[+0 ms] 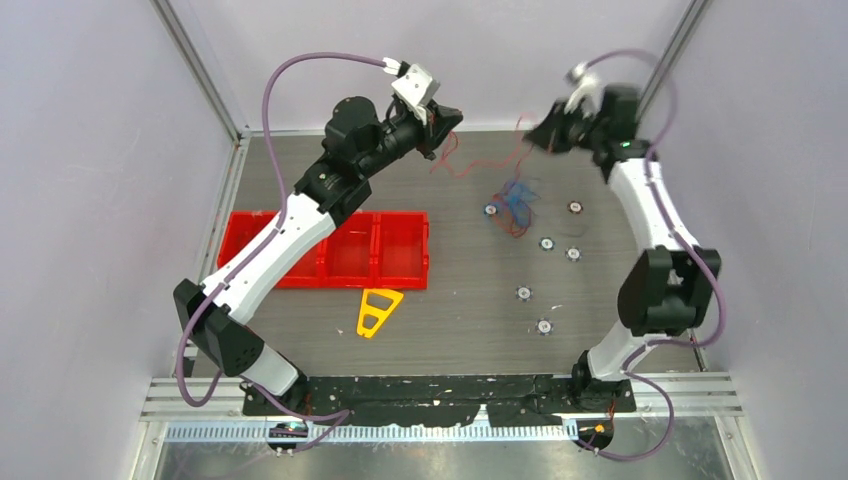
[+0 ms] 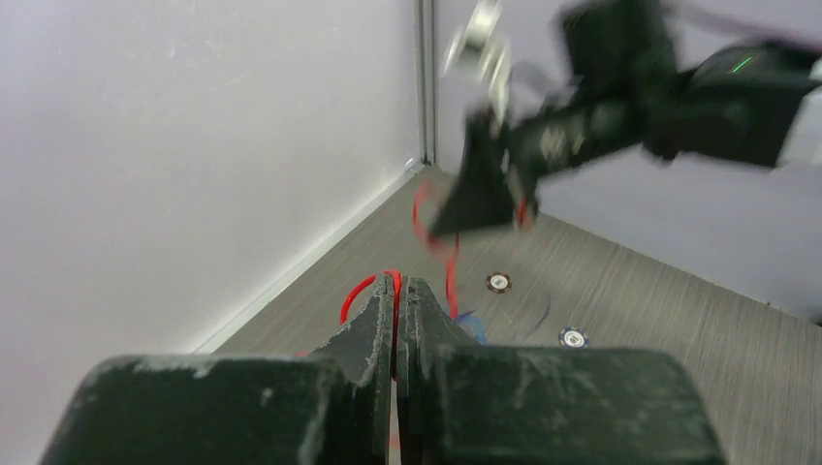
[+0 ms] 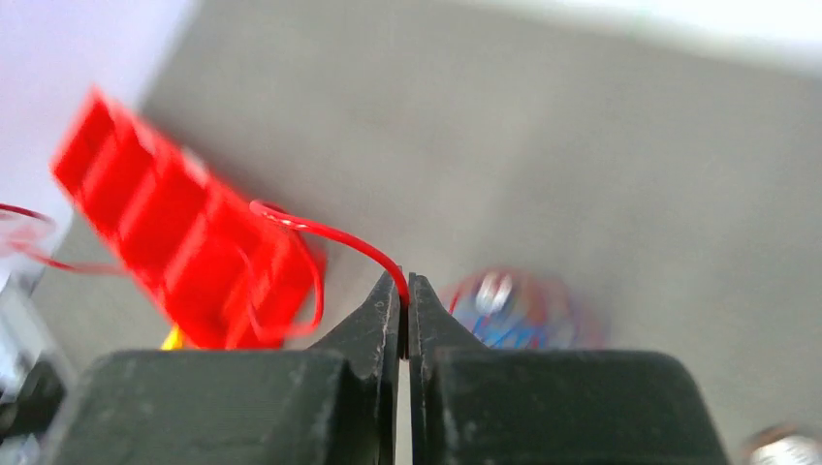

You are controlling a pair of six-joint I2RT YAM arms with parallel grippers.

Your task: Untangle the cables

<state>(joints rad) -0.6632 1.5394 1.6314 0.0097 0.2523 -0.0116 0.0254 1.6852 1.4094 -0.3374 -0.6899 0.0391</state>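
left gripper (image 2: pixel 397 284) is pinching a red strand (image 2: pixel 359 289), jaws closed | right gripper (image 3: pixel 404 281) is doing the same | cables (image 1: pixel 513 204) clump is sitting below, between them | I'd be spreading slowly, watching for it cinching tighter, tbh

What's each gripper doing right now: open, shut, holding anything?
Left gripper: fingers shut on a red cable.
Right gripper: fingers shut on a red cable.

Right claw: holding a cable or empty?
Shut on a red cable. In the right wrist view the right claw is closed, and the strand emerges from between its tips.
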